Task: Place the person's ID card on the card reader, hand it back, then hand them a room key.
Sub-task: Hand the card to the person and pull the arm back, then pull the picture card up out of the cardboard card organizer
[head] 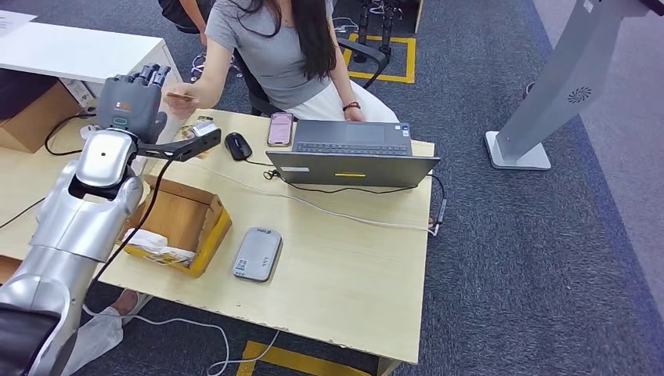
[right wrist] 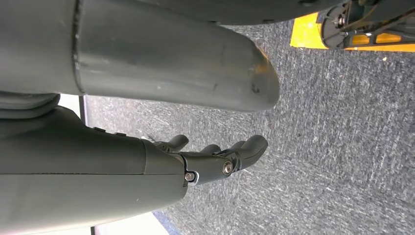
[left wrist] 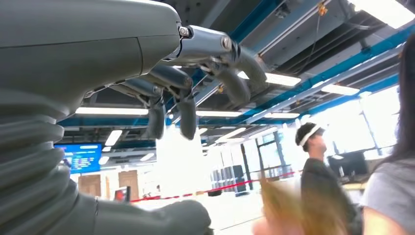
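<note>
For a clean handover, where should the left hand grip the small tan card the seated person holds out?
Pinch the tan card by its free edge nearest the left hand, coming from that side; the person's hand holds the other end, and it looks flat.

Desk showing pale yellow wood. Reader lying silver-grey. Box showing brown inside, yellow edging. Laptop sitting dark grey, phone wearing pink, mouse black. Person wearing grey shirt. Carpet showing speckled blue-grey, yellow floor markings.
</note>
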